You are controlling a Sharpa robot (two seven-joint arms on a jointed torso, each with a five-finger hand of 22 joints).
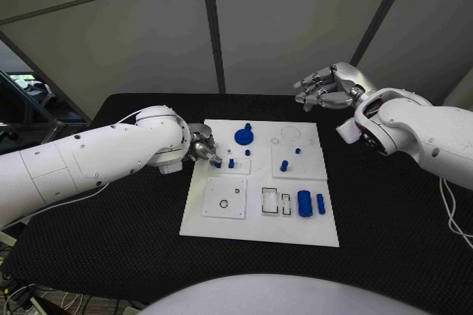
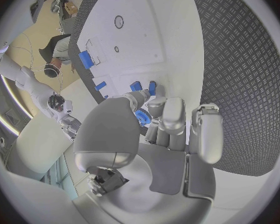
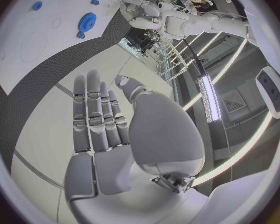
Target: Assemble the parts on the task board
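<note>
Nearest the camera, two blue parts [image 1: 312, 203] lie unassembled on the task board [image 1: 258, 227]; left hand [image 1: 202, 149] fingertips crowd a small peg [image 1: 217, 164], risking toppling; right hand [image 1: 329, 87], loosely curled, holds nothing.

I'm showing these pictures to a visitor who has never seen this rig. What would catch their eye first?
Probably the white task board in the middle of the black table, dotted with small blue parts, the blue gear near its far edge standing out. Next, the left hand reaching over the board's left edge, fingertips at a small blue peg. The right hand hangs beyond the board's far right corner, holding nothing.
</note>
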